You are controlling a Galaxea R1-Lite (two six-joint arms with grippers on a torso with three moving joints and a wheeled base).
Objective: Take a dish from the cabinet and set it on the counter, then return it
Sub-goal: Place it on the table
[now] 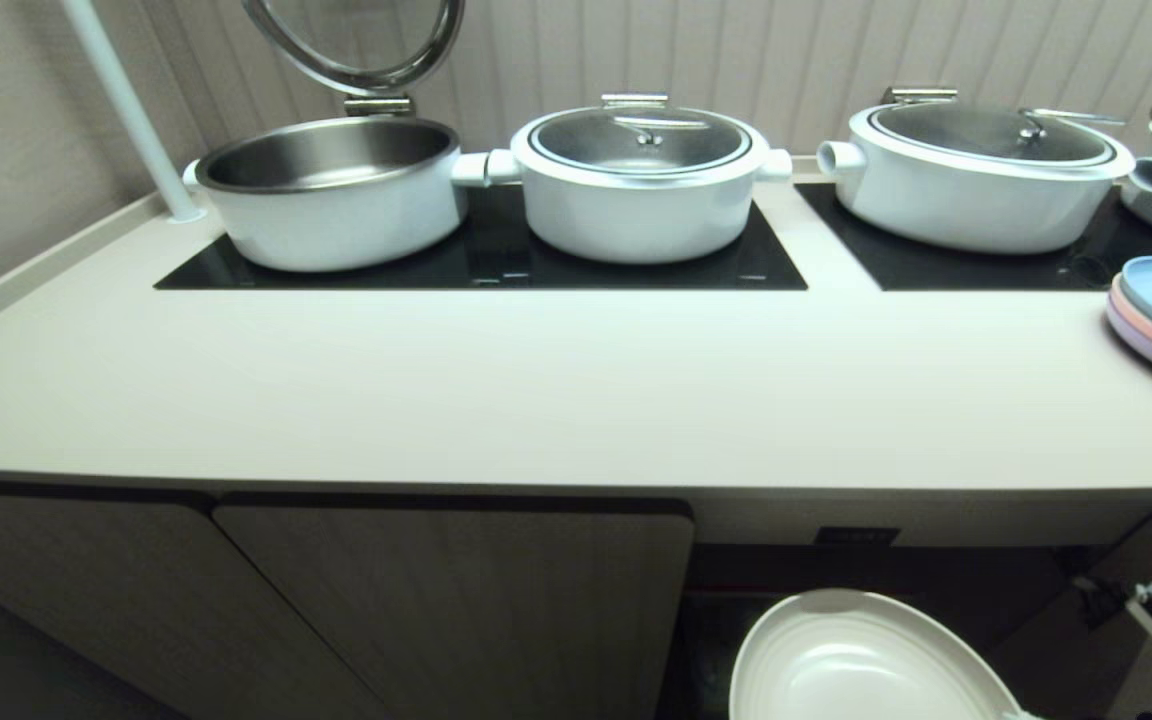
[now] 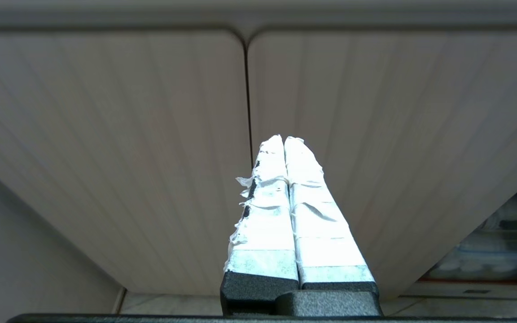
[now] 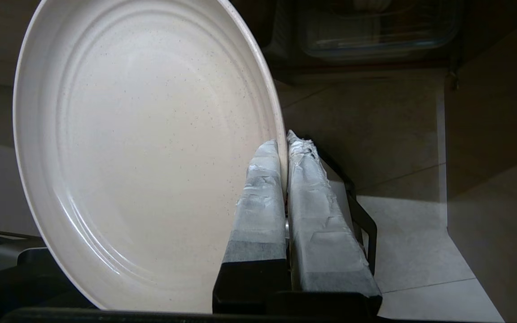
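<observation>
Beige counter (image 1: 536, 390) fills the frame's middle; lower right, right gripper (image 3: 284, 143) pinches the dish (image 3: 142, 152) rim; left gripper (image 2: 284, 140) fingers pressed together.

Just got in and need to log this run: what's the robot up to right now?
The right gripper is shut on the rim of the cream dish, holding it out in front of the open cabinet, below the counter. Nothing has been set on the counter's front yet. The left gripper is shut and empty, parked facing closed cabinet doors.
</observation>
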